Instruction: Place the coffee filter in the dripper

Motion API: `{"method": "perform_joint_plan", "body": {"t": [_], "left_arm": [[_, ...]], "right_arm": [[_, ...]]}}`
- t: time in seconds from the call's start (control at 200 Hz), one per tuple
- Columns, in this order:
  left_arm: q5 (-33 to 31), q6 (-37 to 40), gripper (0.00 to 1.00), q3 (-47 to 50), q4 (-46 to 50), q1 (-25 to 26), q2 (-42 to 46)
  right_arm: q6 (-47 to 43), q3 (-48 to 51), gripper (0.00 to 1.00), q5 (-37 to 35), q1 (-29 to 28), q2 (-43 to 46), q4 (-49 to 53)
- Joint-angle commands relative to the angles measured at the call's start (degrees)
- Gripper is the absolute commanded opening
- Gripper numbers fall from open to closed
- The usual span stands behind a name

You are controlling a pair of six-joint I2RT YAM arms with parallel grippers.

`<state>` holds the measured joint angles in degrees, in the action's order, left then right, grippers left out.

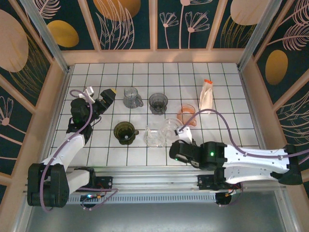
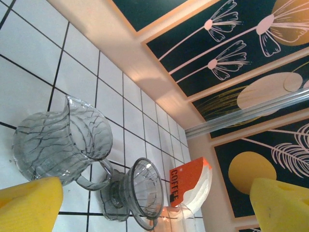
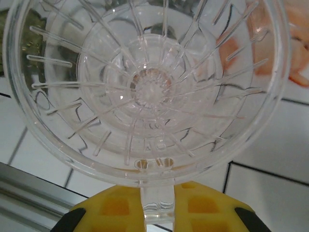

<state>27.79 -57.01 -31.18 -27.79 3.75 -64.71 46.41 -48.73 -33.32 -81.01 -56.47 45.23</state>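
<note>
Two end effectors, one busy: the right end effector (image 3: pixel 157 205) is clamped on the handle of the clear dripper (image 3: pixel 145 87), and the left end effector (image 2: pixel 154 205) is spread wide, holding nothing.
The filters (image 2: pixel 202 191) sit in the orange packet (image 1: pixel 206 95) far right on the worktop (image 1: pixel 231 113), well apart from the dripper. I judge them light, floppy paper, best pinched at the exposed white edge. From overhead the packet's long axis runs near-to-far, orange end away. The dripper's mouth faces my right wrist camera.

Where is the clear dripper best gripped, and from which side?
Grip the clear dripper by its handle, coming from the near side. The handle is a thin flat tab jutting out under the rim, easy for jaws to pinch; the ribbed cone looks too wide and slick. The right gripper is shut on that handle this way.
</note>
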Motion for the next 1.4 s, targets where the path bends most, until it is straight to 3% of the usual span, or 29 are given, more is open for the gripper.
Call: {"method": "perform_joint_plan", "body": {"t": [0.0,0.115,0.295,0.731,1.031,1.396], "left_arm": [[-1.32,1.82,0.99,-1.71,1.84,0.32,2.4],[-1.73,2.56,0.99,-2.46,3.44,0.29,4.24],[-1.95,4.28,0.99,-3.23,6.05,0.3,6.23],[-1.79,5.25,0.99,-2.67,7.01,0.34,6.35],[-1.66,5.33,0.99,-2.48,6.72,0.29,5.89],[-1.56,5.24,0.99,-2.16,6.29,0.32,5.54]], "right_arm": [[-13.66,-4.42,0.0,2.84,3.5,-2.7,-5.79],[-20.04,-7.92,0.0,9.7,9.41,-5.67,-8.55],[-24.92,-11.08,0.0,12.73,13.18,-10.27,-10.36],[-24.63,-12.61,0.0,18.0,14.04,-16.57,-10.76],[-22.68,-12.97,0.0,14.48,13.33,-17.01,-7.06],[-22.28,-12.38,0.0,16.04,13.16,-17.84,-7.29]]}}
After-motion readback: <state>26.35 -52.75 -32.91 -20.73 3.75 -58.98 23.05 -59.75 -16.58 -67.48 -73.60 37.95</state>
